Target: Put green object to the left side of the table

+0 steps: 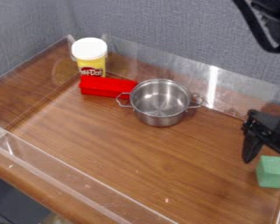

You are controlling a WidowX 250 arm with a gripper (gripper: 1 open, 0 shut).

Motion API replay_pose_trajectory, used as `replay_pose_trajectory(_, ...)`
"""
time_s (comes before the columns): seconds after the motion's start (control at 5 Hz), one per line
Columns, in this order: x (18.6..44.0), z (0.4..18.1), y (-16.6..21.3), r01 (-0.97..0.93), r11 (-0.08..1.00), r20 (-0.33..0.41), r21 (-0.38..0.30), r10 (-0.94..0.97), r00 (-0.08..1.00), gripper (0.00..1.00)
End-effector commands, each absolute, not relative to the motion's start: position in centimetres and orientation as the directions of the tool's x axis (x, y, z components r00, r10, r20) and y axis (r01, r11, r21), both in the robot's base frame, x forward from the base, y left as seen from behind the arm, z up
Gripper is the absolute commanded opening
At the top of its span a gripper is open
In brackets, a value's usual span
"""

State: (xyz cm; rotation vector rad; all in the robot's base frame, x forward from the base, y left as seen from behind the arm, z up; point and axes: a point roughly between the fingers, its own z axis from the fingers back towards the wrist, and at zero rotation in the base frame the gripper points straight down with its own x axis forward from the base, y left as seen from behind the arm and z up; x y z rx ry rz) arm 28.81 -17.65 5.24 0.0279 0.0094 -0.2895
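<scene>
**Open hand poised just above green block at tabletop's right edge**

The robot's hand [262,143] hangs at the far right of the tabletop [119,149], its dark fingers [248,147] pointing down and spread wide, with nothing between them. The green object [271,171] sits directly below and slightly toward the near edge, close to the right-hand acrylic wall [219,83] and apart from everything else. It is a squat cube with no clear long axis, so the angle of approach looks to matter little; a short drop should bring the fingers around it. The wall nearby leaves little room on that side. Leftward, the way is open: a broad stretch of bare wood runs along the near side, while the steel pot [161,101], red block [106,87] and yellow container [90,58] stand farther back.
</scene>
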Motion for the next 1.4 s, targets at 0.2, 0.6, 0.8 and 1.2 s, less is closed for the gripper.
replay_pose_trajectory(0.2,29.6,6.9,-17.1,0.273,0.962,0.032,0.02,-0.273,0.961,0.0)
replay_pose_trajectory(0.6,29.8,8.1,-16.3,0.274,0.961,0.045,0.036,-0.275,0.96,0.0)
replay_pose_trajectory(0.8,29.8,8.7,-16.0,0.276,0.96,0.05,0.043,-0.278,0.959,0.0)
replay_pose_trajectory(1.2,30.0,9.2,-15.4,0.281,0.958,0.055,0.051,-0.284,0.957,0.0)
